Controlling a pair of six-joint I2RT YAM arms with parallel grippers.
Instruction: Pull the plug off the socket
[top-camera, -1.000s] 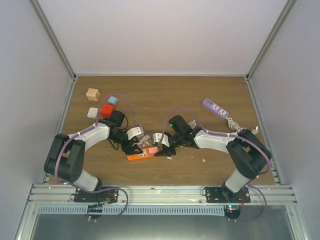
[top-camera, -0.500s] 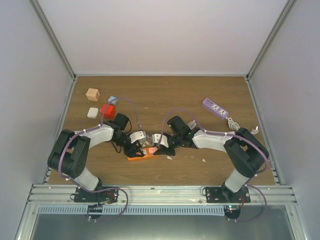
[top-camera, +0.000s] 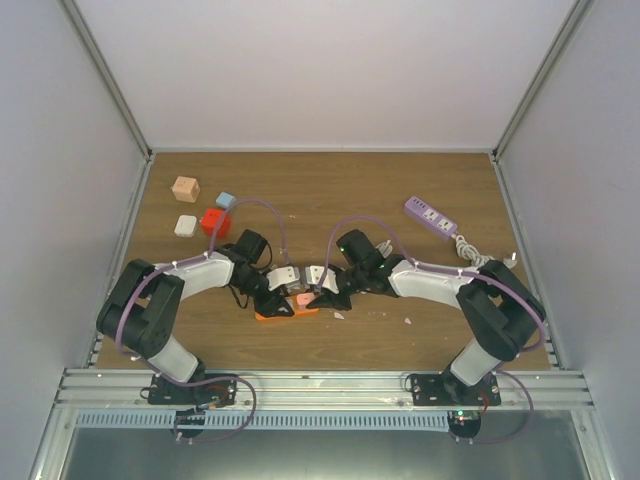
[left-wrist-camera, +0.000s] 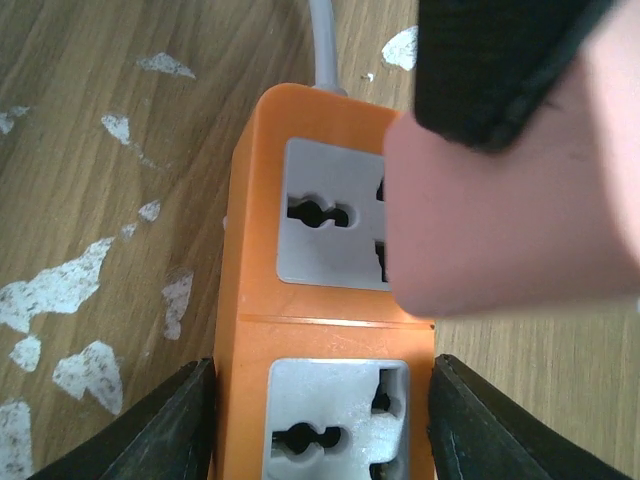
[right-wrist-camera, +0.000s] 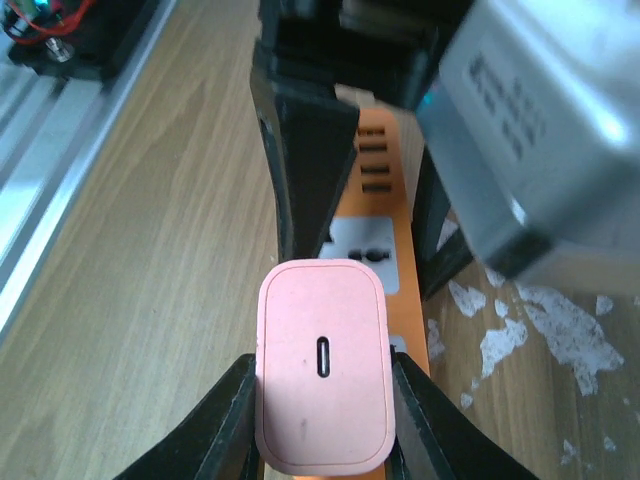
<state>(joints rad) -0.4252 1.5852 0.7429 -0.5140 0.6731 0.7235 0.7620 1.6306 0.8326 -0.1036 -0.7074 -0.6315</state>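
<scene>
The socket (top-camera: 268, 315) is a short orange power strip lying on the wooden table between the two arms. A pink squarish plug (right-wrist-camera: 322, 370) with a small slot in its top is just above the socket's face (left-wrist-camera: 320, 330). My right gripper (right-wrist-camera: 322, 400) is shut on the plug, one finger pressed to each side. In the left wrist view the plug (left-wrist-camera: 510, 230) fills the upper right. My left gripper (left-wrist-camera: 322, 420) straddles the socket next to the plug, with both black fingers (left-wrist-camera: 170, 430) against its long sides.
A longer purple power strip (top-camera: 431, 216) with a white cable lies at the back right. At the back left stand a tan cube (top-camera: 185, 188), a light-blue cube (top-camera: 225, 200), a red block (top-camera: 214, 221) and a white block (top-camera: 185, 225). White scuffs mark the wood round the socket.
My left gripper has slid right along the socket toward the plug and narrowed onto its sides. My right gripper has closed on the plug.
</scene>
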